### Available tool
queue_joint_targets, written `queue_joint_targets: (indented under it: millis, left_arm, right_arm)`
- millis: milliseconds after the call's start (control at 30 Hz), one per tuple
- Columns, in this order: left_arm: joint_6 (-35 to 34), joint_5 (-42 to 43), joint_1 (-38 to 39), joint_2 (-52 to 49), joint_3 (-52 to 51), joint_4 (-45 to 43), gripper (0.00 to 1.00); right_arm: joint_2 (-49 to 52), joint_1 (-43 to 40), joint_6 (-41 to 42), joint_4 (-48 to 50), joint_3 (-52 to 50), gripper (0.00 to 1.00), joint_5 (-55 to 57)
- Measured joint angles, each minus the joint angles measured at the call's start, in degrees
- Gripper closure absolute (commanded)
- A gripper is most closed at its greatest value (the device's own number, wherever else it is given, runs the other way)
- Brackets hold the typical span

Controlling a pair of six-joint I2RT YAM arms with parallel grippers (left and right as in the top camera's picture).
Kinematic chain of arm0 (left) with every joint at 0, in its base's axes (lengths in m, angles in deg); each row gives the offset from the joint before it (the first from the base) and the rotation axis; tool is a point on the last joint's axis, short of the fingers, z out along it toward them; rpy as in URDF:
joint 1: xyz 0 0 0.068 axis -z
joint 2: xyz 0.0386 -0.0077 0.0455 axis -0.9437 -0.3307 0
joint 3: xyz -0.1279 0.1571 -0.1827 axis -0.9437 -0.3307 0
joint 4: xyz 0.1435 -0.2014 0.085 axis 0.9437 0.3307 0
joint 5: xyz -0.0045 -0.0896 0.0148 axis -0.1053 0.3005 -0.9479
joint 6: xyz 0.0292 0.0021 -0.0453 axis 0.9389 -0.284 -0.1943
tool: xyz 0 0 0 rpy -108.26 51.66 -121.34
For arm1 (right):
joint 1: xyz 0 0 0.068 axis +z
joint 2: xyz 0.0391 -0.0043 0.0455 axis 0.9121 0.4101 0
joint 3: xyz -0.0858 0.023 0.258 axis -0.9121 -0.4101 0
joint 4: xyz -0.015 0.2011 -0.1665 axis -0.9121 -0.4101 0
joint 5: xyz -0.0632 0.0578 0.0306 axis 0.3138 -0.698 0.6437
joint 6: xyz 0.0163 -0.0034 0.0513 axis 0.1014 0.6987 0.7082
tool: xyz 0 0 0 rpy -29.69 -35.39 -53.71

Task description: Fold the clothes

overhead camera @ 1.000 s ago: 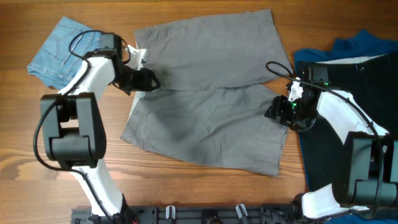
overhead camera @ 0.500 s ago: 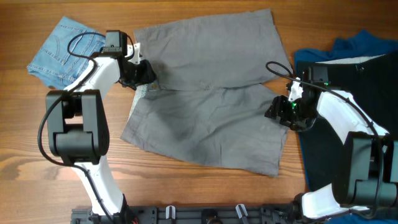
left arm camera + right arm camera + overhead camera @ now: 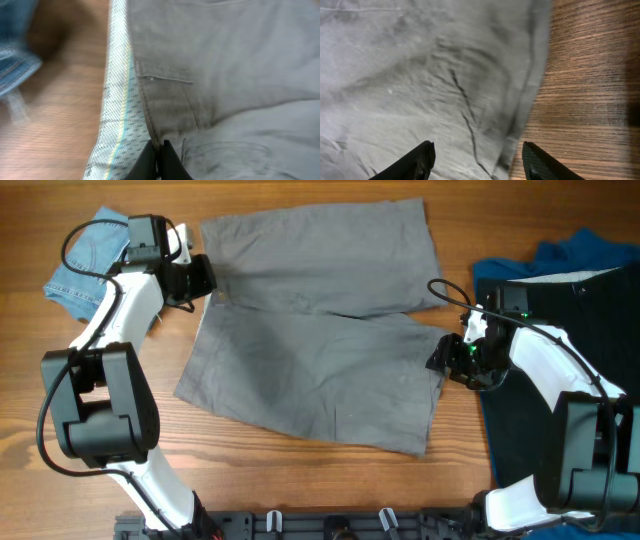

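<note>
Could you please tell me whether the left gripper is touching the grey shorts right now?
Touching. The left wrist view shows the left gripper pinched shut on the waistband edge of the grey shorts, with no gap visible.

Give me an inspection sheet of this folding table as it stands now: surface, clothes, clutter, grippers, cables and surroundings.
Surface: wooden table, grain showing.
Job's things: grey shorts spread in the middle; denim shorts far left; black garment and blue garment at right.
Clutter: nothing seen.
Grippers: left gripper shut on the grey shorts' waistband; right gripper open over their hem.
Cables: black cable loops off the right wrist; another loops at the left.
Surroundings: dark rail along the near edge.
</note>
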Motion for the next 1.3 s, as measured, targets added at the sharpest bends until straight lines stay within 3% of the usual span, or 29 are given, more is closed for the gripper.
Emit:
queue_joint_targets:
  millis: [100,167,200,233,267,300,333,367,433,500,700,833,967,1100,1167,1300]
  left_arm:
    - [0.0,-5.8,0.2,0.0,0.0,1.8,0.95]
    - [0.0,-9.1,0.2,0.0,0.0,2.5,0.88]
    - [0.0,-10.3,0.2,0.0,0.0,2.6,0.61]
    - [-0.1,-11.6,0.1,0.0,0.0,2.8,0.56]
    - [0.0,-12.0,-0.2,0.0,0.0,3.3,0.53]
    - [-0.3,-12.0,-0.6,0.0,0.0,3.9,0.52]
    - [-0.2,-11.7,-0.9,0.1,0.0,5.0,0.53]
    - [-0.2,-11.4,-1.2,0.5,0.0,5.7,0.67]
    - [0.5,-9.6,-1.5,3.5,0.0,8.5,0.84]
    - [0.9,-6.8,-1.4,8.1,0.2,13.5,0.96]
    - [2.3,-4.2,-0.6,8.8,-4.1,19.9,0.93]
    - [3.1,-3.9,-2.4,8.8,-4.0,21.8,0.93]
    - [3.3,-1.5,-7.3,11.7,-3.1,29.1,0.89]
    - [3.0,-0.7,-9.9,19.4,-2.1,37.8,0.82]
    - [2.1,-0.8,-12.0,20.0,-3.0,39.8,0.78]
    - [0.0,-0.8,-13.5,19.9,-14.7,38.0,0.72]
  right_arm:
    - [0.0,0.0,0.4,0.3,0.0,0.36,0.7]
    - [0.0,0.0,0.5,0.2,0.0,0.33,1.1]
    - [0.0,0.0,0.8,-0.5,0.0,0.32,1.4]
    - [0.0,0.0,0.9,-1.2,0.0,0.36,1.5]
    - [0.0,0.0,0.9,-1.3,0.0,0.48,1.5]
    - [0.0,0.0,0.4,-0.7,0.0,0.54,1.5]
    - [0.0,0.0,-0.4,0.5,0.0,0.64,1.2]
    - [0.0,0.0,-1.0,1.9,0.0,0.82,0.1]
    - [0.0,0.1,-1.7,2.4,-0.1,0.96,-1.2]
    - [0.0,1.3,-1.5,4.0,-0.7,0.96,-2.3]
    - [-0.8,3.4,6.1,18.7,-8.6,0.96,3.0]
    - [0.0,-4.1,4.1,21.9,-7.1,0.75,4.2]
    - [-1.8,-5.3,-0.1,7.6,0.6,0.63,-1.0]
    - [-13.5,-5.3,-1.1,-10.2,3.8,0.62,-5.1]
    - [-14.7,-5.2,-2.0,-18.5,3.7,0.62,-5.8]
    - [-14.7,-1.0,-3.1,-20.2,-0.4,0.62,-6.1]
